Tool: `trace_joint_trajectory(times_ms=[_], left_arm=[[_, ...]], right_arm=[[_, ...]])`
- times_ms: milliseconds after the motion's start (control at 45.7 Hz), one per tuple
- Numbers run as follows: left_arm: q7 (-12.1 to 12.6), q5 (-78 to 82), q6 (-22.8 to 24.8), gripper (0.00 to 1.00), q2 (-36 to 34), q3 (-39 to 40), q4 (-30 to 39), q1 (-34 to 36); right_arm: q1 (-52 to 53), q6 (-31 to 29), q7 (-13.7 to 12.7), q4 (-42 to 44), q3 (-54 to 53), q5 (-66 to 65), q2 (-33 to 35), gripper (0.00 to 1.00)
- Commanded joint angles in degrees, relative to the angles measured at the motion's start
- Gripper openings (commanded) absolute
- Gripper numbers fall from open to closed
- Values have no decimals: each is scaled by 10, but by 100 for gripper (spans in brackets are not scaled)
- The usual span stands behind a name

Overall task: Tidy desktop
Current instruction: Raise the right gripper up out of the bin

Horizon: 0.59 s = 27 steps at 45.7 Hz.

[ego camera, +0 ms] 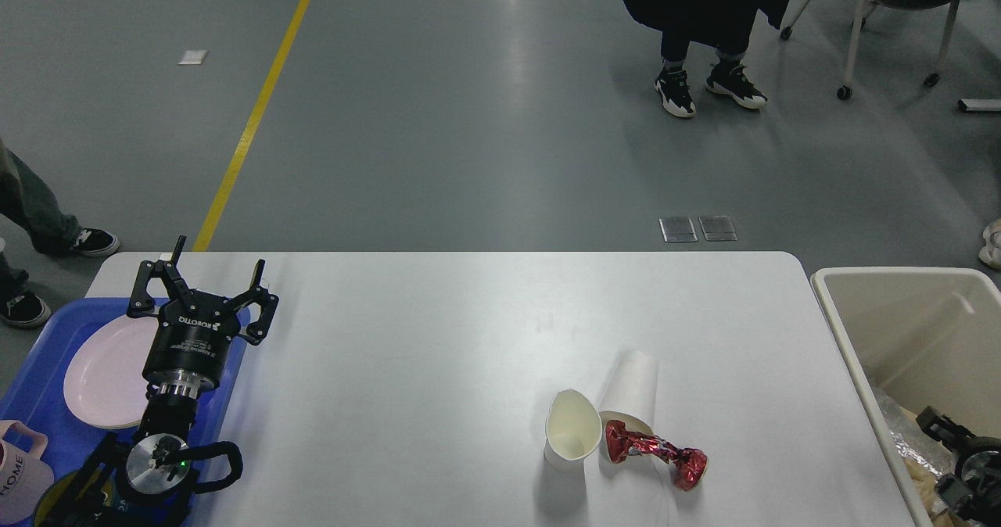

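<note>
The white desktop (438, 355) fills the lower middle of the head view. On its right front part a squashed white paper cup (572, 436) stands upright. Beside it a second white paper cup (632, 390) lies on its side, with a crumpled red foil wrapper (657, 453) at its mouth. My left gripper (213, 267) hangs open and empty over the desktop's left edge, above the blue tray. My right gripper (950, 453) shows only partly at the lower right corner, down inside the beige bin; its fingers cannot be told apart.
A blue tray (35, 398) at the left holds a pink plate (102, 371) and a pink mug (19, 472). The beige bin (884, 292) at the right holds crumpled paper and foil. People stand on the floor beyond and to the left.
</note>
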State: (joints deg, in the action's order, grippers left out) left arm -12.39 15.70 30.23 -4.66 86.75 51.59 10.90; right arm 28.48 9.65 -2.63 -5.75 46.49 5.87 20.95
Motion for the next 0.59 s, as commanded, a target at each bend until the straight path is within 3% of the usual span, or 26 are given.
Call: trace_joint_trajectory(times_ms=[0,109,285,569], left_arm=[[0,0,0,96,0,0,0,0],[0,-1,0,96,0,0,0,0],[0,0,0,96,0,0,0,0],[0,-1,0,96,0,0,0,1]], right_arm=[[9,-14,0,-20,2,-5,3,100],[55,-38,-2,-73,18,-9,37,100],[203,-125,-18,-189,120,-22,81,100],[531,-321,-22,-382,293,-23,84,100]])
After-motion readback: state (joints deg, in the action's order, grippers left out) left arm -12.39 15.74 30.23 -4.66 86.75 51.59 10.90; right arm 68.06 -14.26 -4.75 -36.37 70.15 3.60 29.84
